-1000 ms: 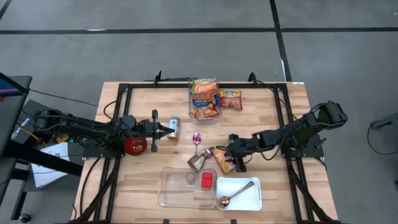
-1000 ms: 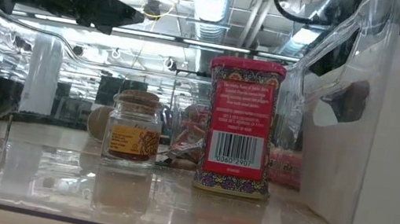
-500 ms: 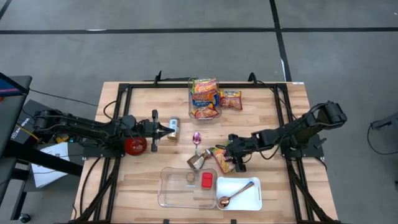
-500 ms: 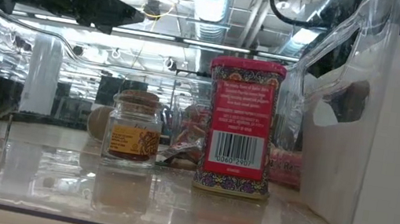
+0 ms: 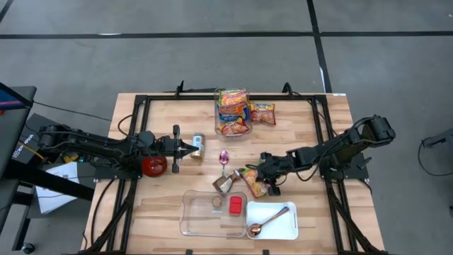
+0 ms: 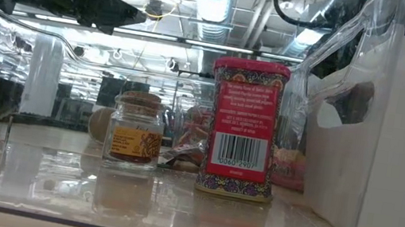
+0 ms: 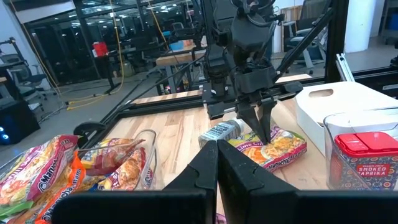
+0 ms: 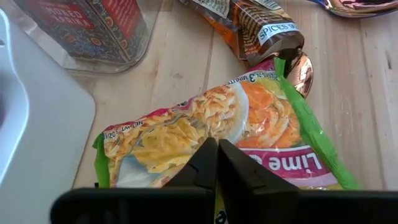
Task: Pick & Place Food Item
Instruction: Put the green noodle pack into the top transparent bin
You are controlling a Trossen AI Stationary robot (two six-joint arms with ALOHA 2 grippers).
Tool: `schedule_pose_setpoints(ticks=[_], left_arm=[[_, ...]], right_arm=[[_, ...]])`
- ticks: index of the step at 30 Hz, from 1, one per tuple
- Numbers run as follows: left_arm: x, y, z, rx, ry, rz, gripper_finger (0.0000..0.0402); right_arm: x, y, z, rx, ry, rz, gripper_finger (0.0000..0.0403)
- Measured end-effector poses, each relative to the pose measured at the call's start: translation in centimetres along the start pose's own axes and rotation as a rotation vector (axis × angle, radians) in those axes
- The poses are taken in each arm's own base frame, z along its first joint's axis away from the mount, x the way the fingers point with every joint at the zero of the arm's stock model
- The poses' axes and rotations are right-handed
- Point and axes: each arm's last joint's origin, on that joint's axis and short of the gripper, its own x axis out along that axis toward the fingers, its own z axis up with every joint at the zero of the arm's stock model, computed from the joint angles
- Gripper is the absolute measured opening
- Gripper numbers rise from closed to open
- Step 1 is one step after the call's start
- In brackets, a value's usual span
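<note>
High view, read from the left: the left tool [image 5: 195,149] is seen raised over the table [image 5: 170,205], well to the left of the clear bin [image 5: 195,225], with its fingers pressed together on nothing, next to a small can [image 5: 198,142]; a red round object [image 5: 153,166] sits beside that arm. A clear jar of noodle packets [image 5: 233,112] is found at the far side of the table from the bin. Inside the bin a small spice jar [image 6: 135,131] and a red paprika tin [image 6: 242,127] are seen standing upright. A brown spice pouch [image 5: 225,183] lies just beyond the bin's far rim, with a pink spoon [image 5: 224,157] farther off.

The task's thing, the lime noodle packet [image 5: 254,182], is found flat on the table just past the bin's far right corner, touching the pouch. Its long axis is judged to run diagonally, one short end toward the pouch and the other toward the white tray [image 5: 287,228] to the right of the bin.

The right tool [image 5: 270,178] is seen down on the packet, its fingers closed together on the middle of the wrapper; whether a real pinch is held is not certain. For a good pick, a firm fold of wrapper should be taken, and the packet should be raised straight up so the pouch is not dragged along.
</note>
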Motion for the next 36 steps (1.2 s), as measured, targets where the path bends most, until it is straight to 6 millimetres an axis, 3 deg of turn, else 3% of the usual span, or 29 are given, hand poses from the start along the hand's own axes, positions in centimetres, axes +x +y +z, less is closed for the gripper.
schedule_pose_setpoints(ticks=[8,20,28,36], left_arm=[[0.0,0.0,0.0,0.000,0.000,0.000,0.0000],[0.0,0.0,0.0,0.000,0.003,0.000,0.0000],[0.0,0.0,-0.1,0.000,0.009,-0.002,0.0000],[0.0,0.0,-0.1,-0.001,0.009,-0.002,0.0000]], right_arm=[[-1.2,0.3,0.2,-0.034,-0.027,0.007,0.0001],[-4.6,1.0,1.9,-0.107,-0.209,-0.113,0.0000],[-8.0,-2.6,4.3,-0.156,-0.348,-0.210,0.0000],[-10.7,-8.0,8.1,-0.033,-0.466,-0.360,0.0000]])
